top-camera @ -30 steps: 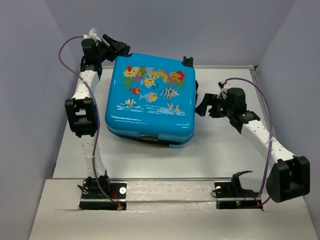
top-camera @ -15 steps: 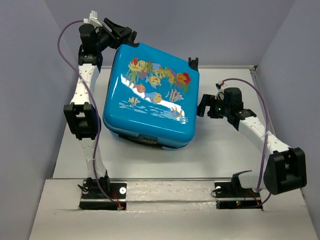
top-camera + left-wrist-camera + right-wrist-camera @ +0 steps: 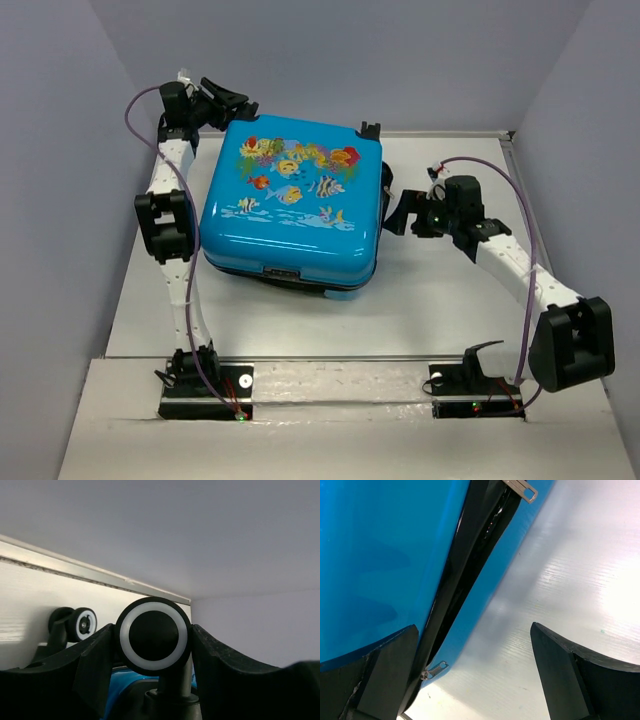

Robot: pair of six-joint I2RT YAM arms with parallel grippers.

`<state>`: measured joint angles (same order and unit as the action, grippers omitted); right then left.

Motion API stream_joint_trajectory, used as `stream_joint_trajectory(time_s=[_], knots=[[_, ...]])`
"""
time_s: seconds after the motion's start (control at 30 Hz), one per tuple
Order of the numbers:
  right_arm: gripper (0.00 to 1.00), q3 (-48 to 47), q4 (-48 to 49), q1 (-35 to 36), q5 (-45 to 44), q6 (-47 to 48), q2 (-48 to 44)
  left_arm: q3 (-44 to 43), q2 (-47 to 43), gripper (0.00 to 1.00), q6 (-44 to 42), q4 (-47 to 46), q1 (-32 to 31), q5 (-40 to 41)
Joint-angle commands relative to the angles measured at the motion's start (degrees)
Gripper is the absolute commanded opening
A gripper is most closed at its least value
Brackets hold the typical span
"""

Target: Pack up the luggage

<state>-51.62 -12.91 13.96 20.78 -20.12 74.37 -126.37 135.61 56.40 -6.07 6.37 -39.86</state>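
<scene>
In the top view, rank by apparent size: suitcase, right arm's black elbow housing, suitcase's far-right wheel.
1. suitcase, largest by far
2. right elbow housing
3. far-right wheel, smallest, partly hidden

The luggage (image 3: 292, 205) had a smooth, glossy hard-plastic shell. Its wheel (image 3: 153, 636), at the case's eleven o'clock corner, looked matt black with a white ring. The zipper pull (image 3: 521, 489) was bright metal. The table (image 3: 570, 580) was matt white and finely ribbed.

Blue luggage (image 3: 380, 555), black zipper seam (image 3: 465, 565), two silver pulls (image 3: 520, 489), white table (image 3: 580, 570), right gripper (image 3: 472, 626) jaws wide apart
</scene>
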Motion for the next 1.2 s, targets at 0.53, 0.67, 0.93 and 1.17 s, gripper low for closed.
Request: stream_joint_trajectory(time_s=[0.53,0.67,0.93,1.17], knots=[[0.32,11.52,7.71,0.37,0.93,-2.29,-19.76,18.68,-38.11,0.99,-19.93,-9.66,2.6,23.85],[0.07,19.08,15.86,0.37,6.37,-5.71,-24.79,30.28,-52.16,0.99,-24.38,-10.47,-5.82,27.1],[0.07,31.65,27.05,0.9,13.85,-9.06,-30.77,56.72,-75.64,0.82,-26.6,-3.52,-28.23,30.09],[0.38,33.77,34.6,0.9,13.33,-7.83,-26.48,82.48,-94.55,0.42,-20.92,1.33,-55.56,41.94]])
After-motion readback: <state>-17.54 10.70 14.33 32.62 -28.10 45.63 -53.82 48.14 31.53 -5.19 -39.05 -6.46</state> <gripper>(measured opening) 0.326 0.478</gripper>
